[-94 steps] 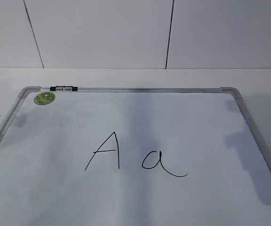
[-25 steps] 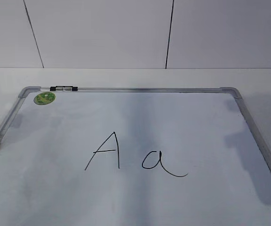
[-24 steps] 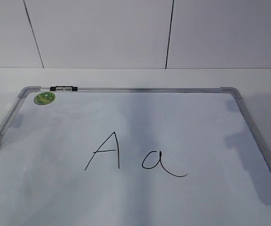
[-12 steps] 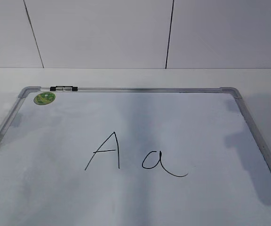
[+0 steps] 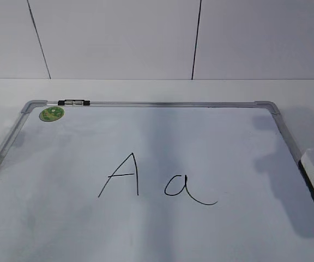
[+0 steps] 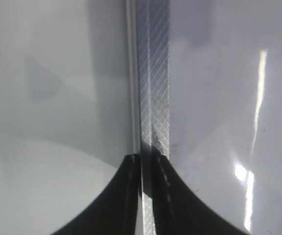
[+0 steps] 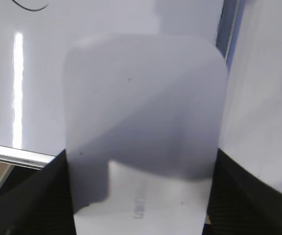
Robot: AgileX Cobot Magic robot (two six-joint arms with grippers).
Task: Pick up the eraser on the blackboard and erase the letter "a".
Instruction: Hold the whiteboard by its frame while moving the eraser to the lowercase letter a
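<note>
White eraser (image 7: pixel 143 127) is clamped by right gripper (image 7: pixel 141 196) at board (image 5: pixel 288 139) right edge. Next: carried to "a" (image 5: pixel 187 188). Left gripper (image 6: pixel 146 164) nearly shut on frame.

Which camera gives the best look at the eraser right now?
The right wrist view: the eraser fills it, between the right gripper's fingers. The exterior view shows only a sliver at the right edge; the left wrist view shows none.

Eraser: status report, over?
Right gripper shut on eraser. Left gripper pinching board frame. Letter "a" intact, path clear.
</note>
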